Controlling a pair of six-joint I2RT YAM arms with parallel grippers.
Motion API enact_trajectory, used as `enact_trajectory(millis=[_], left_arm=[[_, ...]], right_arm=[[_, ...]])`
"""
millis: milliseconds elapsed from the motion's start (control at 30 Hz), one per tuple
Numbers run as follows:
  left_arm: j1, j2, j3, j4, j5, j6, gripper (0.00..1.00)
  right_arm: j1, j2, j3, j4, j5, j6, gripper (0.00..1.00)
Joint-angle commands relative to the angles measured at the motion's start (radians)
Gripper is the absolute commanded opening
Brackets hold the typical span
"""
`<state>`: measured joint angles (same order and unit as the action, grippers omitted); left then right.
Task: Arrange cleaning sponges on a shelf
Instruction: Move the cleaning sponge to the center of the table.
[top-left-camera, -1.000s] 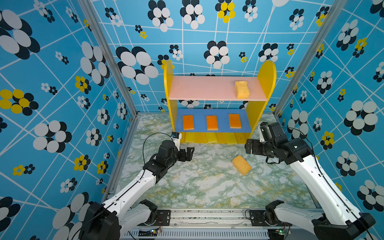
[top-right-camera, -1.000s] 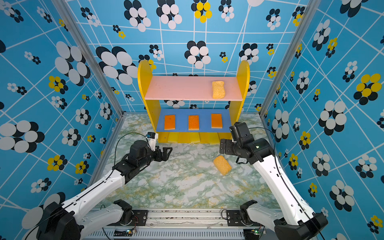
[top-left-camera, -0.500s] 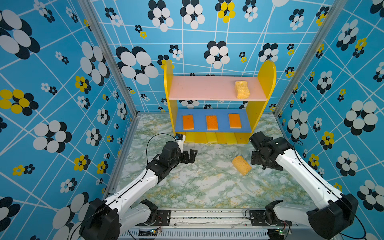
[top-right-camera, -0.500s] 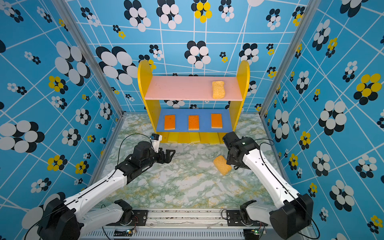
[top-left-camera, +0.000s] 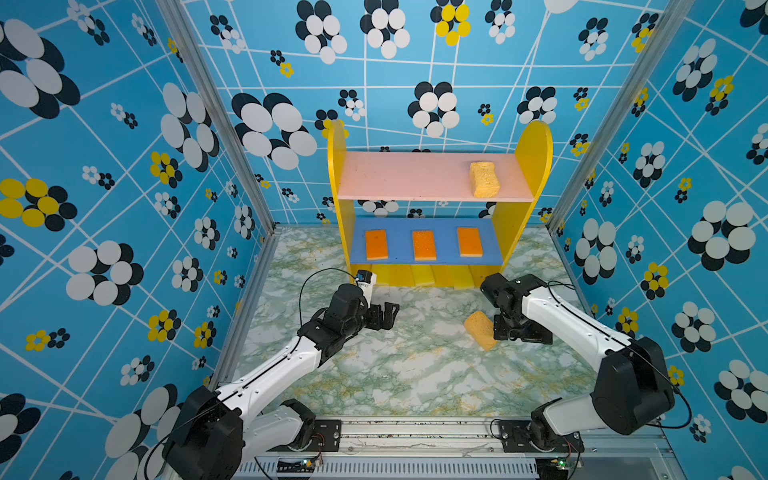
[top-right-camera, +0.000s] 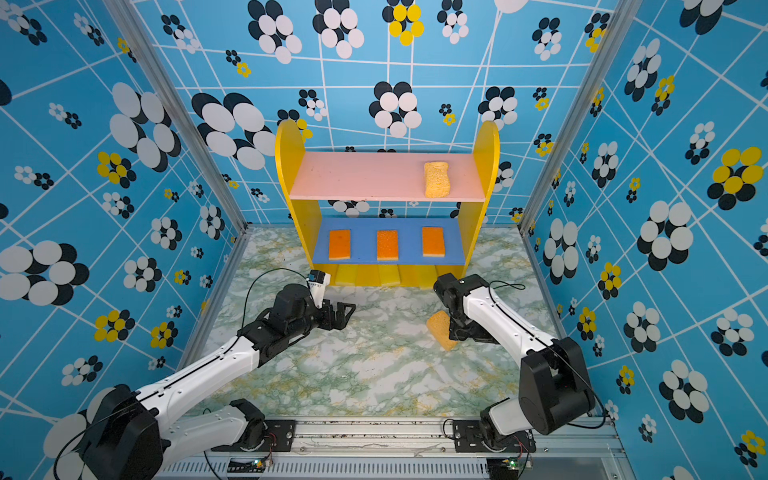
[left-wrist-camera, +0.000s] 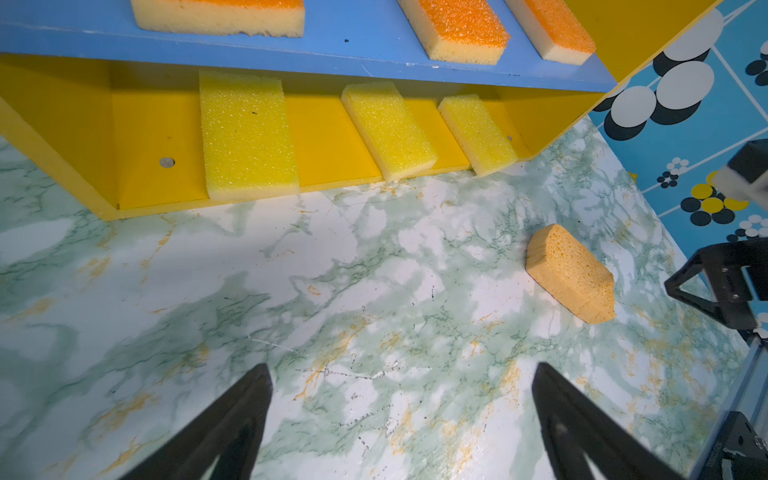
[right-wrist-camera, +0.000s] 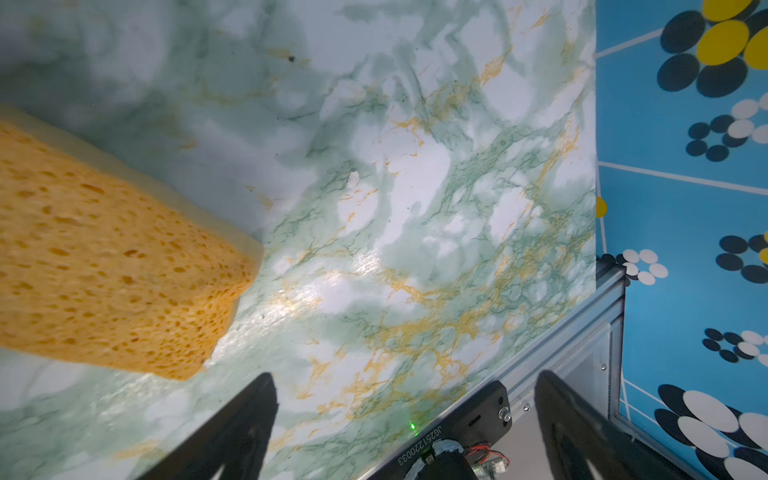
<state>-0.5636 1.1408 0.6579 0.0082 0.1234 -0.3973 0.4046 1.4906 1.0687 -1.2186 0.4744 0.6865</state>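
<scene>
1. Swinging down from beside the shelf (top-left-camera: 534, 158), our right gripper (top-left-camera: 519, 334) now hangs just beside the loose tan sponge (top-left-camera: 480, 330) on the marble table (top-left-camera: 395, 374); its jaws stand wide apart and empty.
2. Our left gripper (top-left-camera: 384, 316) has drifted a little along the table, jaws also spread, holding nothing.
3. On the shelf we count one shelved tan sponge (top-left-camera: 484, 179) on the pink board (top-left-camera: 415, 176), three orange sponges (top-left-camera: 424, 245) on the blue board (top-left-camera: 444, 249), three yellow sponges (left-wrist-camera: 247, 133) on the base (left-wrist-camera: 158, 137).
4. We judge this the approach to the last pick; the right wrist view shows the loose tan sponge off to one side of the fingers (right-wrist-camera: 249, 415), not between them, so we must shift over before closing; then it belongs beside its twin up top.
</scene>
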Motion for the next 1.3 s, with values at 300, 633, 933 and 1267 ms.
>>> enact_trajectory(millis=[300,633,933,1267], left_arm=[[-0.013,0.000,-0.020,0.045,-0.002,-0.017,0.99],[-0.019,0.028,-0.012,0.049,0.002,-0.021,0.99],[-0.019,0.016,-0.005,0.021,-0.027,-0.007,0.99],[-0.019,0.004,-0.005,0.001,-0.042,-0.008,0.99]], right_arm=[[-0.065,0.123,0.025,0.075,0.063,-0.062,0.99],[-0.073,0.227,0.044,0.116,0.052,-0.083,0.99],[-0.015,0.264,0.065,0.207,-0.094,-0.100,0.99],[0.140,0.383,0.220,0.206,-0.182,-0.088,0.99]])
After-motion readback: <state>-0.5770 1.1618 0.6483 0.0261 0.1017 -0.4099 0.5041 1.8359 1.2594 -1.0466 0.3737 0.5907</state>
